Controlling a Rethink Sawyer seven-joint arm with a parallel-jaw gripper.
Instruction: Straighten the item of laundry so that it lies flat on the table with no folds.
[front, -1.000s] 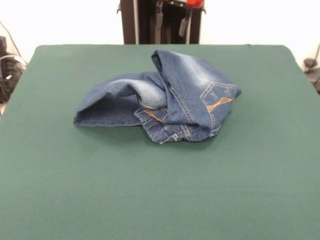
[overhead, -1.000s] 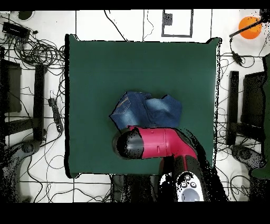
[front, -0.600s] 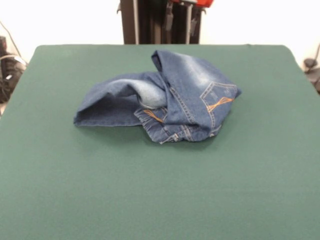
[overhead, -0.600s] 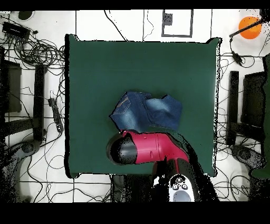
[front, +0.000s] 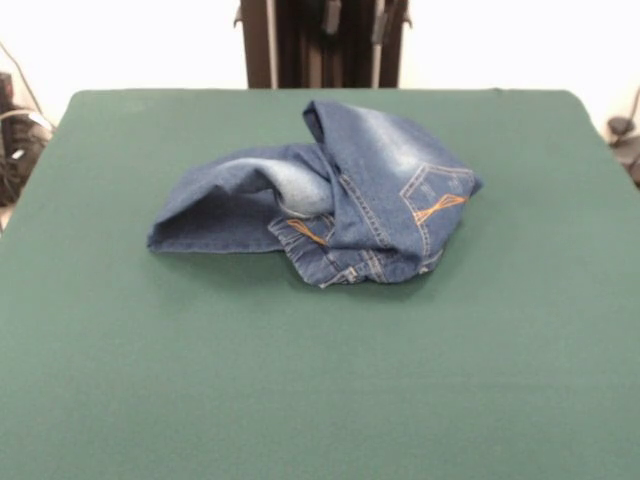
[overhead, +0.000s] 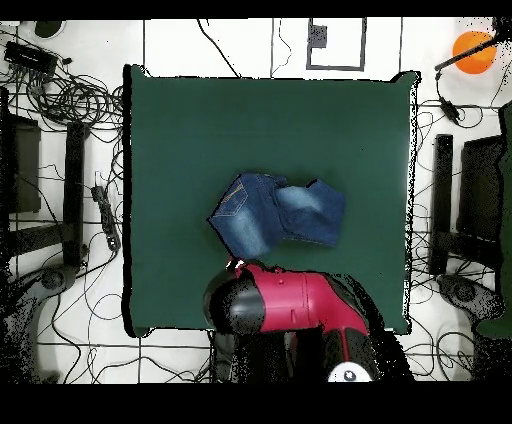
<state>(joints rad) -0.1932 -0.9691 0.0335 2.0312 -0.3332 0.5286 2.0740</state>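
Observation:
The item of laundry (front: 330, 195), blue denim jeans with orange stitching, lies crumpled and folded over itself a little beyond the middle of the table (front: 320, 380). One leg runs out to the left, and a stitched back pocket faces up on the right. My gripper (front: 355, 22) shows only as two grey fingertips at the top edge, well above and behind the jeans. The fingertips stand apart with nothing between them. In the overhead view the jeans (overhead: 278, 212) lie near the centre of the table (overhead: 180, 130). The red and black arm (overhead: 285, 305) hangs over the table's bottom edge and hides the gripper.
The black pedestal (front: 290, 45) stands behind the table's far edge. In the overhead view, cables and black stands (overhead: 75, 190) surround the table on the floor. An orange ball (overhead: 472, 50) sits at the top right.
The arm has drawn back towards its base and off the jeans' edge. The gripper tips have risen to the top edge of the front view. The jeans have not moved.

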